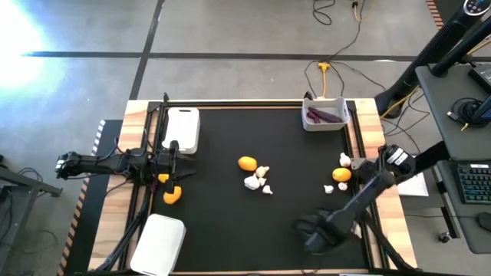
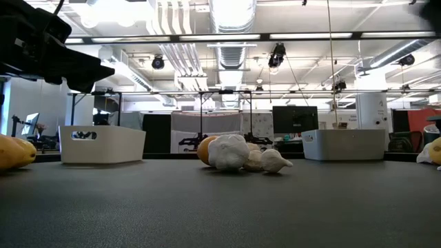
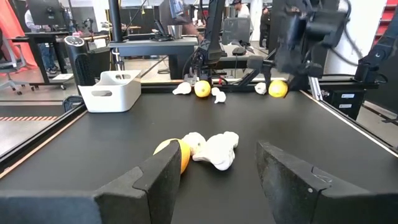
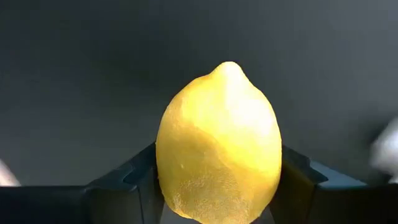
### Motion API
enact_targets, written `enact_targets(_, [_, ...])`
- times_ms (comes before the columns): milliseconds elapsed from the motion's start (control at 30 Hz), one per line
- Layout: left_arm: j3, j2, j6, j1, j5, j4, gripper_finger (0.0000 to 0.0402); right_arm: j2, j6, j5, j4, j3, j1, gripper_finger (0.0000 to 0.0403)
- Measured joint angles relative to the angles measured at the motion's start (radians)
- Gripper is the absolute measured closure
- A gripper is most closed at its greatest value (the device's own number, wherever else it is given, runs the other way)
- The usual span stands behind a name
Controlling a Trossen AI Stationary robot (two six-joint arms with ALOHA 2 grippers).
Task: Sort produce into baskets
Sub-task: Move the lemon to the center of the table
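High view, progress: the far basket (image 1: 326, 113) is holding the purple pieces (image 1: 324, 116); the two other baskets (image 1: 182, 129) (image 1: 159, 244) are showing no produce, so sorting is judged barely begun.
Left to sort: an orange (image 1: 247, 163) and whitish lumps (image 1: 258, 180) are lying at the desk (image 1: 230, 222) centre, well short of the far basket; more lumps (image 1: 345, 160) are sitting below that basket near the right edge; a lemon (image 1: 173, 195) is lying just below the left hand.
Right hand (image 1: 343, 175): it is pinching a lemon (image 4: 217, 149) between its fingers, below the far basket.
Left hand (image 3: 217, 177): it is standing spread and holding nothing, just beside the near-left basket pair, facing the centre pile.
Room: the desk middle is lying largely open; the right hand is working close to the raised right rail, judged the tight spot.
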Motion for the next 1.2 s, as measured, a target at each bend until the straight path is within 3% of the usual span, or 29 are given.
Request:
enact_targets(133, [0.0, 0.0, 0.0, 0.0, 0.0, 0.0, 0.0212, 0.001, -0.202, 0.388, 0.026, 0.072, -0.091, 0.0194])
enact_targets(200, [0.0, 0.0, 0.0, 0.0, 0.0, 0.0, 0.0212, 0.001, -0.335, 0.518, 0.075, 0.082, -0.143, 0.0203])
enact_targets(267, [0.0, 0.0, 0.0, 0.0, 0.0, 0.0, 0.0212, 0.001, -0.46, 0.585, 0.131, 0.079, -0.208, 0.021])
enact_targets(433, [0.0, 0.0, 0.0, 0.0, 0.0, 0.0, 0.0212, 0.006, -0.68, 0.598, 0.321, 0.04, -0.427, 0.0206])
enact_targets(600, [0.0, 0.0, 0.0, 0.0, 0.0, 0.0, 0.0212, 0.007, -0.846, 0.52, 0.512, 0.036, -0.665, 0.02])
enact_targets(833, [0.0, 0.0, 0.0, 0.0, 0.0, 0.0, 0.0212, 0.05, -0.876, 0.083, 0.944, -0.027, -0.93, 0.0206])
enact_targets(1000, [0.0, 0.0, 0.0, 0.0, 0.0, 0.0, 0.0212, 0.143, -0.821, -0.049, 1.041, -0.036, -1.006, 0.0202])
enact_targets(1200, [0.0, 0.0, 0.0, 0.0, 0.0, 0.0, 0.0212, 0.206, -0.821, -0.06, 1.044, -0.036, -1.015, 0.0199])
